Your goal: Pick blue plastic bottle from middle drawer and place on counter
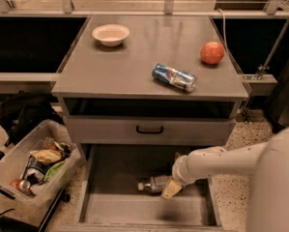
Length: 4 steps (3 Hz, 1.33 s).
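Pincer (173, 179) is low in the middle drawer (112, 175), bottom centre of frame, at the end of the white arm coming in from the lower right. It looks spread. One tan pad (170, 191) sits on the near side of the blue plastic bottle (151, 183), and a tan bit further up looks like the other.

Bottle lies on its side on the drawer floor, cap end toward the left, right end hidden by the pincer.

Step in hand, I'd say: closing on the bottle, so the task is early.

To do it well:
- Centre the bottle btwn the pads before squeezing, since a round body rolls away if nudged from one side.
- Grip mid-body w/ gentle force, as thin plastic will likely buckle.
- Lift straight up, then clear the drawer front w/ black handle (150, 129) and the worktop (120, 69) edge above.
- Set down on bare worktop, away from the blue can (173, 77), red fruit (212, 52) and bowl (110, 34).
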{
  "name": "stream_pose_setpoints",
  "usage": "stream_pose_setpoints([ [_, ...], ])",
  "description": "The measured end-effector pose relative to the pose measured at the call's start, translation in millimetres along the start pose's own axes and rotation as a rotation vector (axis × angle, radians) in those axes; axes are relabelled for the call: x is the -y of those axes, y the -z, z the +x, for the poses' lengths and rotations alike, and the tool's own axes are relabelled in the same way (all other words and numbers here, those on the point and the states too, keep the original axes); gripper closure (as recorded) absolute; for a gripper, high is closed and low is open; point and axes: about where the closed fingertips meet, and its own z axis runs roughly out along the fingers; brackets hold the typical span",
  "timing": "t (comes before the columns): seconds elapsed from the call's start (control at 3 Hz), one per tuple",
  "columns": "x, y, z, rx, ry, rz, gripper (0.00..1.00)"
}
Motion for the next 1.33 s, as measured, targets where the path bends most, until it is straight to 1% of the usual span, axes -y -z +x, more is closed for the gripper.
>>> stream_pose_setpoints([
  [0.33,34,5,11,-0.059,-0.04,0.108,0.0],
  [0.67,34,5,11,-0.059,-0.04,0.108,0.0],
  [1.0,32,-5,20,-0.054,-0.055,0.085,0.0],
  [1.33,6,-50,45,-0.03,-0.078,-0.054,0.0],
])
